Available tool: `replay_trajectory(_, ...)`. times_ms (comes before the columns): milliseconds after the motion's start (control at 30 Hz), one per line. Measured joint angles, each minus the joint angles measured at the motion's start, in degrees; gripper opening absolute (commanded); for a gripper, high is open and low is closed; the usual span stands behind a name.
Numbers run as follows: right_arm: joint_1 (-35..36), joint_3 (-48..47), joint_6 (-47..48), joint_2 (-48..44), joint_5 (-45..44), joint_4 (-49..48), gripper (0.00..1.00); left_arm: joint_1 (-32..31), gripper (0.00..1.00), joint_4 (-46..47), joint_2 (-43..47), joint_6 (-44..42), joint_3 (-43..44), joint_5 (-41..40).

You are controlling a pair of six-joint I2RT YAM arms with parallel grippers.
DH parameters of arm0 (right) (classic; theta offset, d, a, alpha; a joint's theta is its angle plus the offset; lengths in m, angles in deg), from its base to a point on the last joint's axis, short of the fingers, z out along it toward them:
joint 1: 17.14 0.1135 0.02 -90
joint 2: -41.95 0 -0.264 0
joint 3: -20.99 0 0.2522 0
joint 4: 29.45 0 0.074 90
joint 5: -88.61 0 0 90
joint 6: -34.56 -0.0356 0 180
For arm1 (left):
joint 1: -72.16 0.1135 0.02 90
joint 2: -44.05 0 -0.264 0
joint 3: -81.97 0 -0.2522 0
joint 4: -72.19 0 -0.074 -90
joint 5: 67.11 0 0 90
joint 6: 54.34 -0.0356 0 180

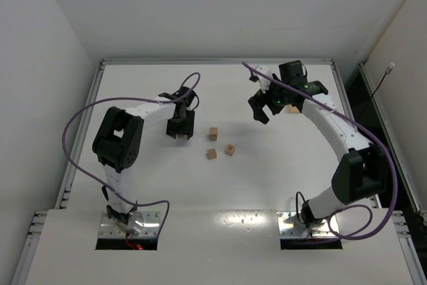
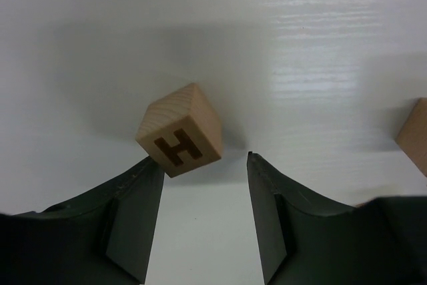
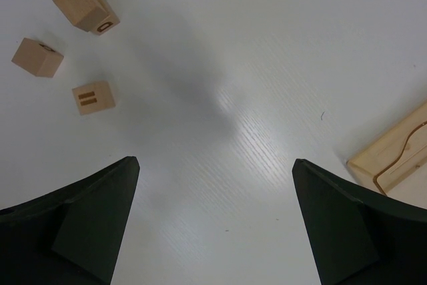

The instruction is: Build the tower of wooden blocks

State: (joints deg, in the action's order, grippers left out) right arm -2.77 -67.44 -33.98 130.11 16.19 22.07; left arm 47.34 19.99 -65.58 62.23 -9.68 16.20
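A small wood block (image 2: 180,131) with a dark H on one face lies on the white table, right at the tip of my left finger (image 2: 133,211). It is just beyond the jaws, not between them. My left gripper (image 2: 203,158) is low over it, its jaws apart with bare table in the gap. From above, the left gripper (image 1: 180,130) covers most of this block. Four more wood blocks (image 1: 213,133) (image 1: 211,154) (image 1: 229,149) lie mid-table, two stacked and two loose. My right gripper (image 3: 215,160) hangs open and empty, well right of those blocks (image 3: 93,97). The two stacked blocks are the start of a tower.
A pale wooden tray (image 3: 393,161) lies just right of the right gripper (image 1: 261,110), and it shows beside the wrist (image 1: 292,108) from above. Another block's edge (image 2: 417,135) sits at the right border of the left wrist view. Raised rails (image 1: 93,105) frame the table.
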Motion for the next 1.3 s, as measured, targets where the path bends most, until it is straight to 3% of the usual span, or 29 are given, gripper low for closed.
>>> replay_trajectory(100, 0.0, 0.0, 0.0, 0.2, 0.5, 0.0, 0.96, 0.0, 0.49, -0.1, -1.7, 0.7, 1.2, -0.9)
replay_trajectory(167, 0.0, 0.0, 0.0, 0.3, 0.7, 0.0, 0.96, 0.0, 0.62, -0.1, -2.8, 0.9, 2.0, -1.1)
replay_trajectory(200, 0.0, 0.0, 0.0, 0.4, 0.9, 0.1, 0.96, 0.0, 0.64, -0.1, -3.1, 0.9, 2.3, -1.1)
replay_trajectory(367, 0.0, 0.0, 0.4, 0.9, 1.1, 0.4, 0.96, 0.2, 0.65, 0.0, -3.7, 1.7, 3.9, -1.6)
replay_trajectory(567, 0.0, 0.0, 0.6, 1.0, 1.3, 1.0, 0.96, 0.9, 0.48, 0.0, -3.9, 2.6, 4.3, -2.1)
replay_trajectory(867, 0.0, 0.0, 1.0, 1.8, 2.0, 1.5, 0.96, 1.4, 0.43, 0.0, -4.1, 2.8, 6.4, -2.6)
replay_trajectory(1000, 0.0, 0.0, 1.0, 1.9, 2.0, 1.6, 0.96, 1.4, 0.30, -0.1, -4.1, 2.9, 6.5, -2.7)
replay_trajectory(1200, 0.0, 0.0, 1.0, 2.0, 2.1, 1.7, 0.96, 1.4, 0.03, 0.0, -4.0, 3.1, 6.4, -2.7)
replay_trajectory(1300, 0.0, 0.0, 1.1, 2.0, 2.1, 1.7, 0.95, 1.4, 0.00, 0.5, -3.1, 3.0, 5.3, -2.7)
